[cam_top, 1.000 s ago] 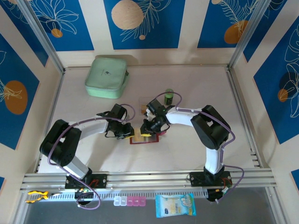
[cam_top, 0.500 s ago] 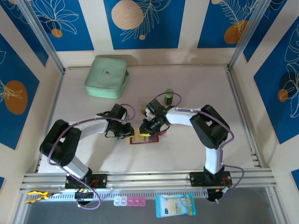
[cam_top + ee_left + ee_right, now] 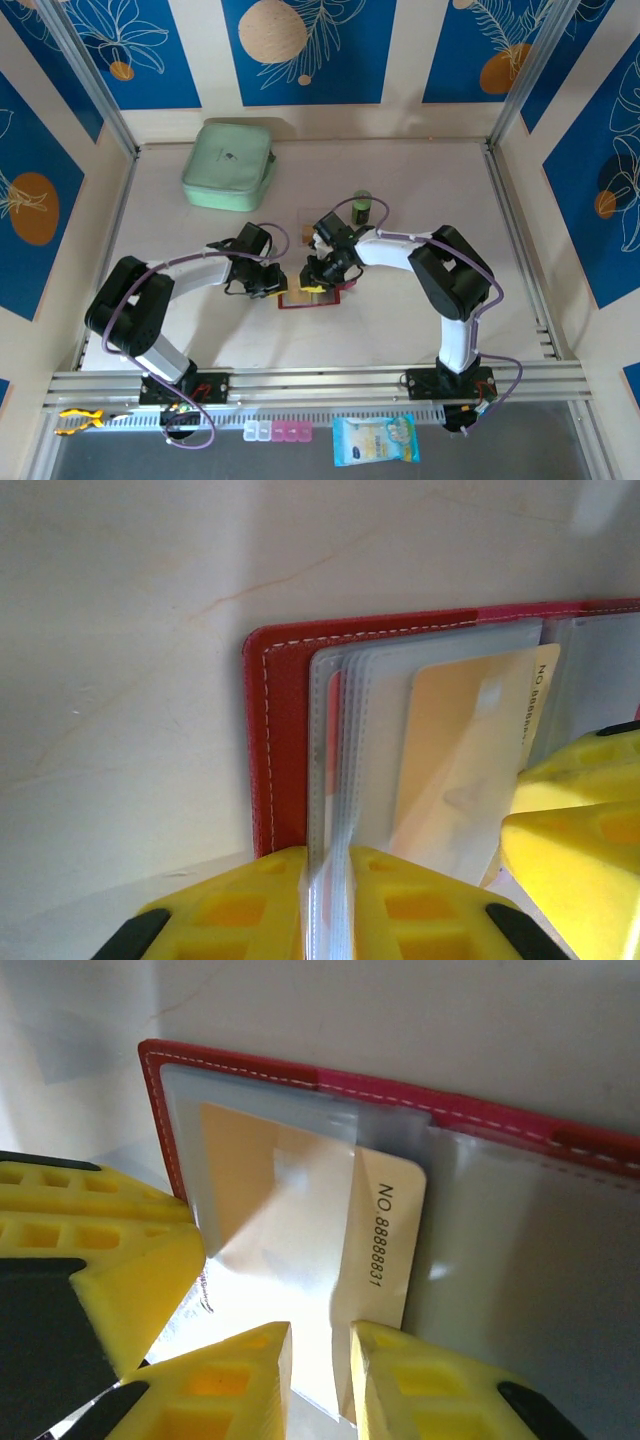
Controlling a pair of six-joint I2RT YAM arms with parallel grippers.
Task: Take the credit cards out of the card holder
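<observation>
The dark red card holder (image 3: 303, 298) lies open on the table between both arms. My left gripper (image 3: 327, 880) is shut on the edge of its clear sleeves (image 3: 340, 740), beside the red cover (image 3: 285, 740). A yellowish-tan credit card (image 3: 455, 760) sits in a sleeve. Seen from the right wrist, that card (image 3: 385, 1230), printed with a number, sticks partly out of the sleeve above the red cover (image 3: 240, 1065). My right gripper (image 3: 320, 1360) straddles the card's edge with a visible gap between its jaws. The left gripper's yellow fingers (image 3: 90, 1260) show at the left.
A mint-green zip case (image 3: 229, 165) lies at the back left. A small green object (image 3: 361, 206) stands just behind the right gripper. A pill box (image 3: 279, 431) and a blue packet (image 3: 375, 439) lie below the arm bases.
The right gripper's jaws have parted a little around the card. Both arms and the card holder stay almost where they were.
</observation>
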